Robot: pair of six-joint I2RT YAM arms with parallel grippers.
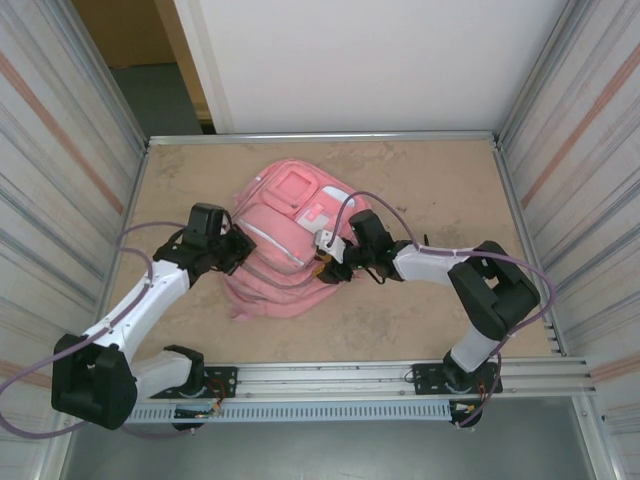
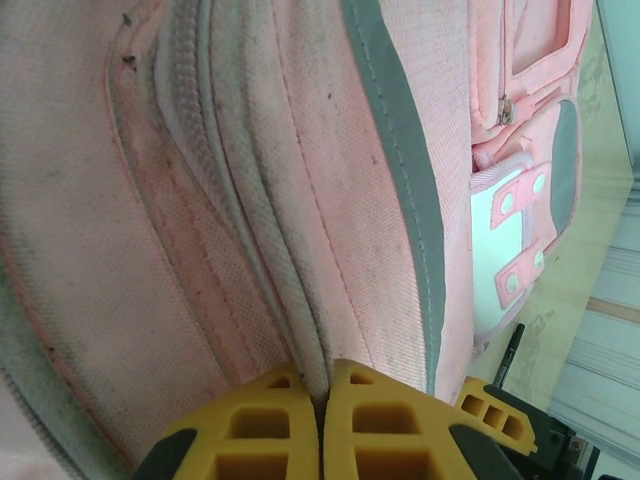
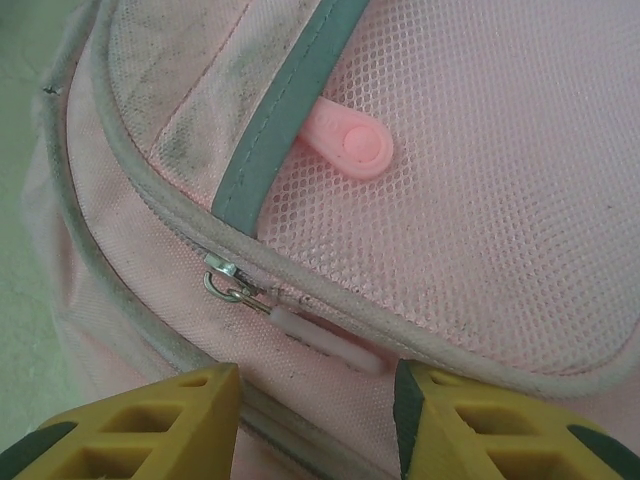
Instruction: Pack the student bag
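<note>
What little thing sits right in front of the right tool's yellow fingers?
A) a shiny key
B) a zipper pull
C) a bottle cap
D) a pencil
B: in the right wrist view the right tool stands open, and a pale pink zipper pull on the student bag lies just ahead of the gap between its fingers.

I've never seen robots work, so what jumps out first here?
A big pink student bag lies on the table, worked from both sides. The left gripper is pinched shut on a seam at its side, while the right gripper stands open, facing a pale zipper pull.
</note>
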